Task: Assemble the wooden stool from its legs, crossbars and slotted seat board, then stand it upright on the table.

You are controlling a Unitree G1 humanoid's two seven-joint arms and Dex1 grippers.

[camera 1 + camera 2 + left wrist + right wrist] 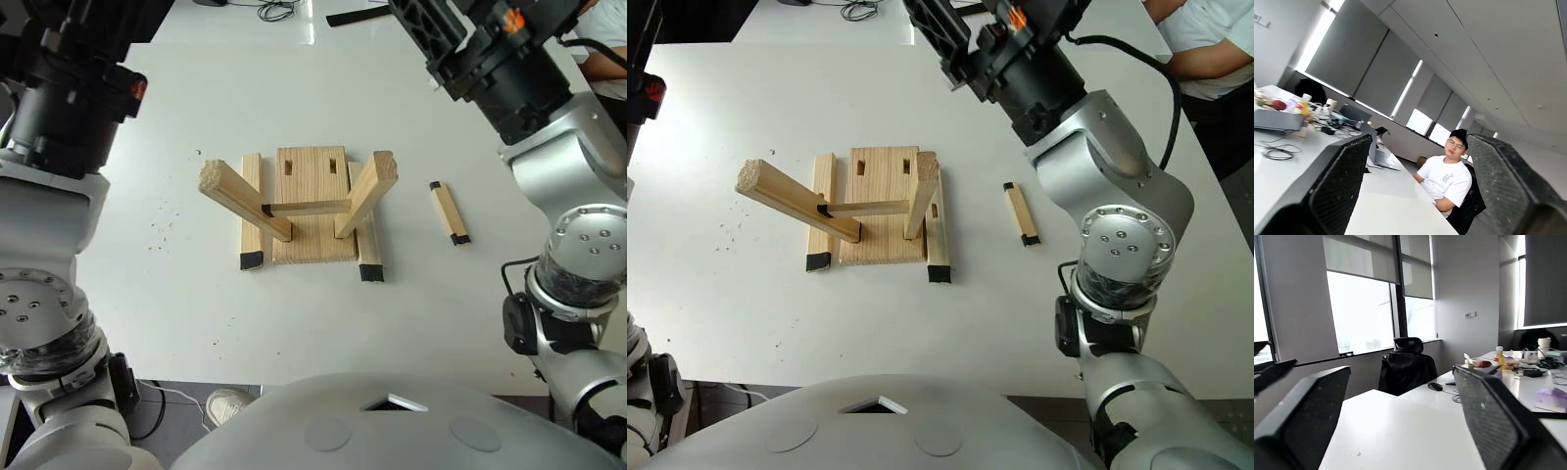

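Observation:
The slotted seat board (313, 238) lies flat in the middle of the white table (176, 313). Two legs stand in it, splayed outward: one leans left (235, 194), one leans right (370, 189). A thin crossbar (309, 208) joins them. Two more black-tipped legs lie flat against the board, on its left (252, 245) and on its right (369, 257). A short loose crossbar (450, 212) lies farther right. Both arms are raised high above the table, away from the wood. The left gripper (1420, 147) is open and holds nothing. The right gripper (1400, 377) is open too, nothing between its fingers.
Cables (279, 10) and a black strap (355, 15) lie near the table's far edge. Small wood crumbs (162, 225) dot the surface left of the stool parts. Bare table stretches in front of and to both sides of the parts.

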